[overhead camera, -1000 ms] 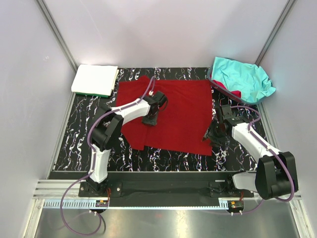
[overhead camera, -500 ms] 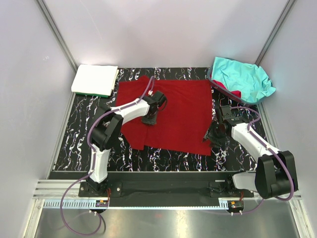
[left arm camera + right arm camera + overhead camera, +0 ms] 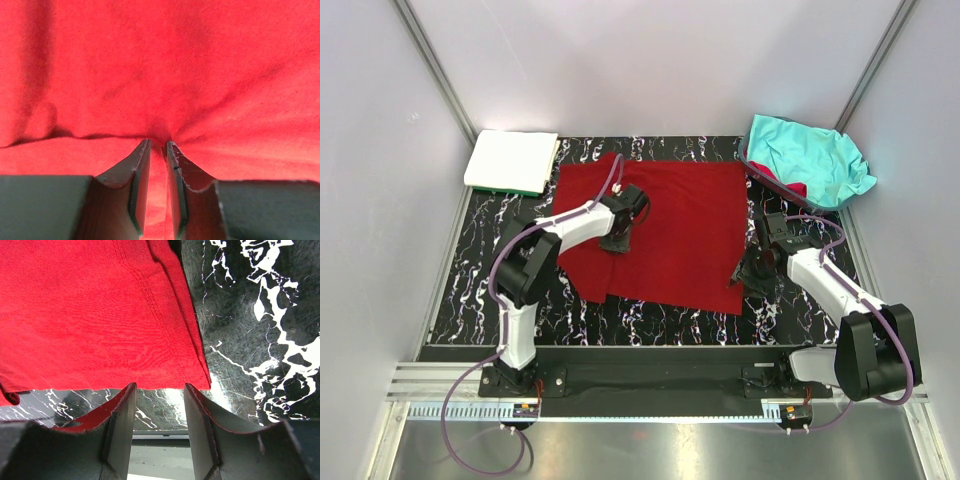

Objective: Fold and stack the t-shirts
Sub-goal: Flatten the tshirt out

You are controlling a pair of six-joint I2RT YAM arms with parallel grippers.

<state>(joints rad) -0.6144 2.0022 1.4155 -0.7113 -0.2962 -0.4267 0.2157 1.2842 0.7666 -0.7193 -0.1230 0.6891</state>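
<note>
A dark red t-shirt (image 3: 685, 225) lies spread on the black marbled mat (image 3: 480, 270). My left gripper (image 3: 617, 240) is down on its left half. In the left wrist view the gripper (image 3: 157, 145) is shut on a pinch of the red cloth (image 3: 150, 60), which puckers toward the tips. My right gripper (image 3: 750, 272) stands open at the shirt's near right corner. In the right wrist view the gripper (image 3: 159, 387) holds nothing, and the red hem (image 3: 165, 382) lies just past its tips. A crumpled turquoise t-shirt (image 3: 810, 160) sits at the back right. A folded white t-shirt (image 3: 510, 158) rests on a green one (image 3: 516, 189) at the back left.
A bit of red cloth (image 3: 792, 188) shows under the turquoise heap. Grey walls with metal rails close in the mat on the left, right and back. The arms' base rail (image 3: 650, 365) runs along the near edge.
The left jaws have closed on the red cloth, and the left gripper has shifted slightly left with it. The right arm has hardly moved.
</note>
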